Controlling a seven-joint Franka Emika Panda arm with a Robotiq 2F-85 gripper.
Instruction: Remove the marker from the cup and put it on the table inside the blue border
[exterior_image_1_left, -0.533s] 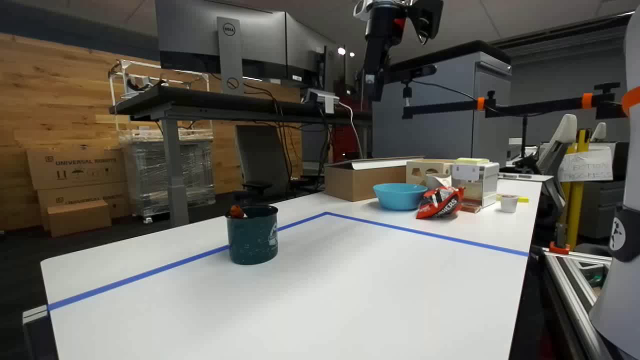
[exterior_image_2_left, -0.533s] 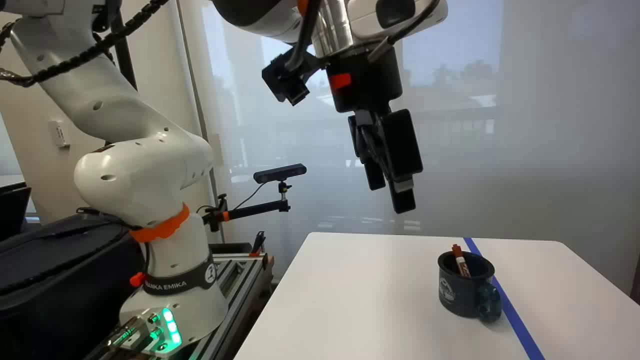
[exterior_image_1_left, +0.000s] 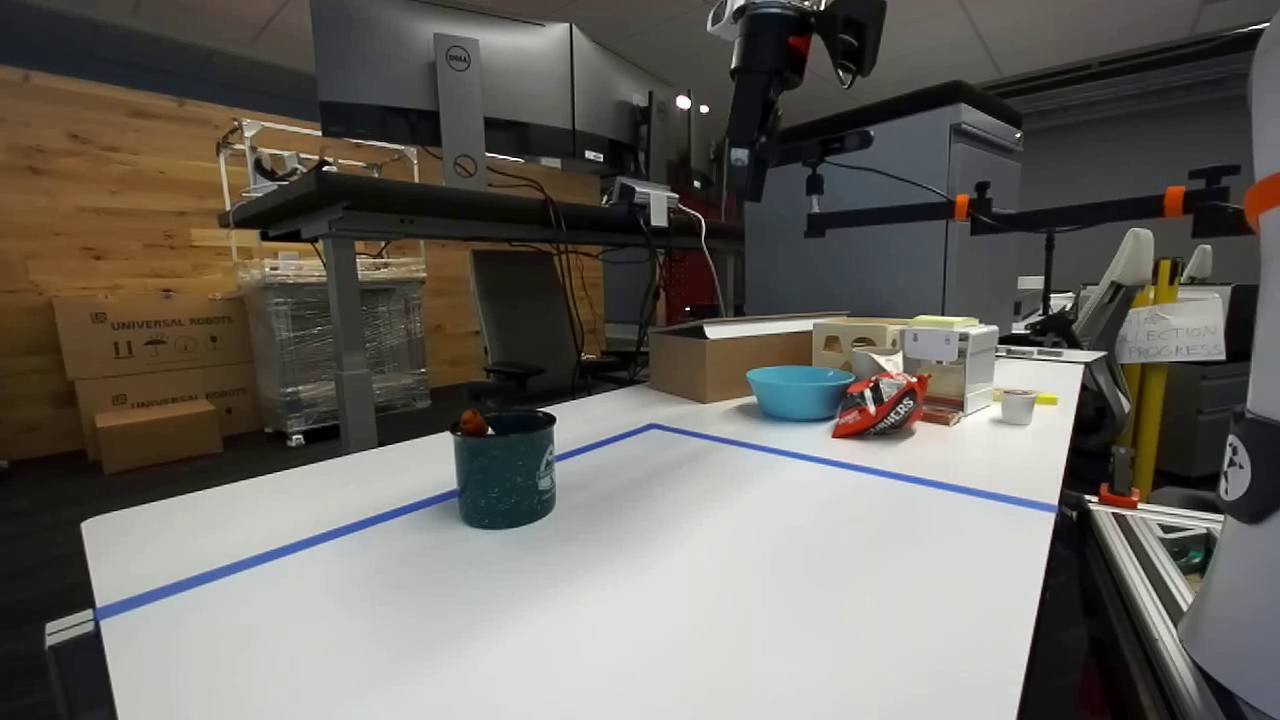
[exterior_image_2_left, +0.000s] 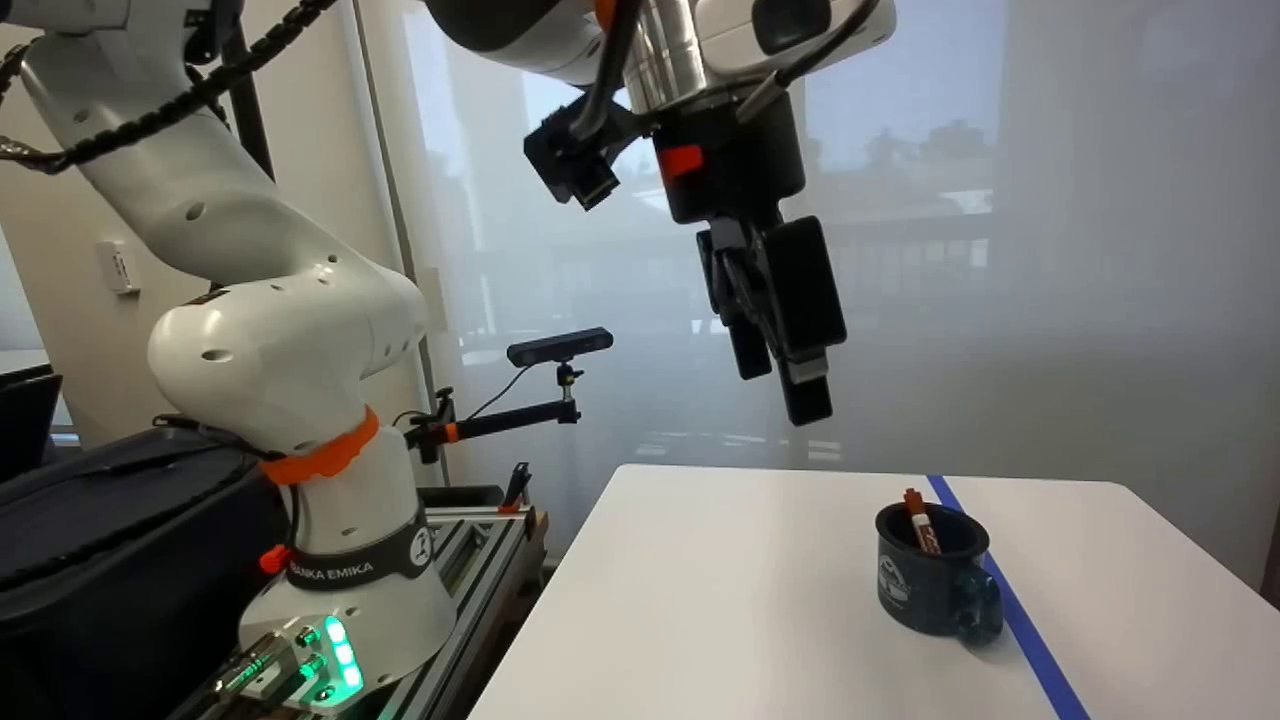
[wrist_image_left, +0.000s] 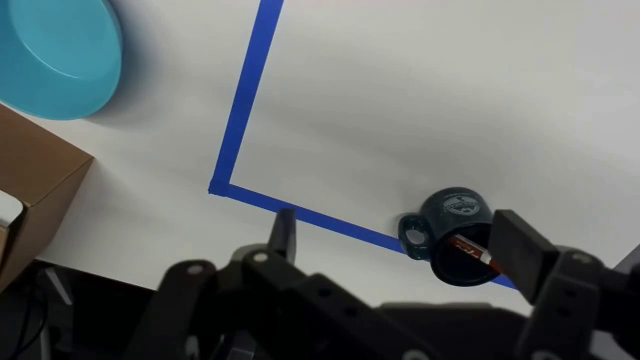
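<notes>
The dark green cup (exterior_image_1_left: 500, 480) stands upright on the white table, by the blue border line (exterior_image_1_left: 300, 545). It also shows in an exterior view (exterior_image_2_left: 915, 592) and in the wrist view (wrist_image_left: 436, 216), where it overlaps the tape. The red-brown marker with a white band leans inside the cup (exterior_image_2_left: 922, 528), one end above the rim. In the wrist view the marker (wrist_image_left: 470, 248) is partly hidden by the right finger. My gripper (wrist_image_left: 395, 232) is open and empty. In an exterior view the gripper (exterior_image_2_left: 780, 388) hangs well above the table, apart from the cup.
Outside the border stand a blue bowl (exterior_image_1_left: 800, 393), a cardboard box (exterior_image_1_left: 725, 362), a red snack bag (exterior_image_1_left: 880, 405), a small white cup (exterior_image_1_left: 1018, 406) and a white box-like item (exterior_image_1_left: 950, 365). A camera on an arm (exterior_image_2_left: 560, 346) stands near the robot base.
</notes>
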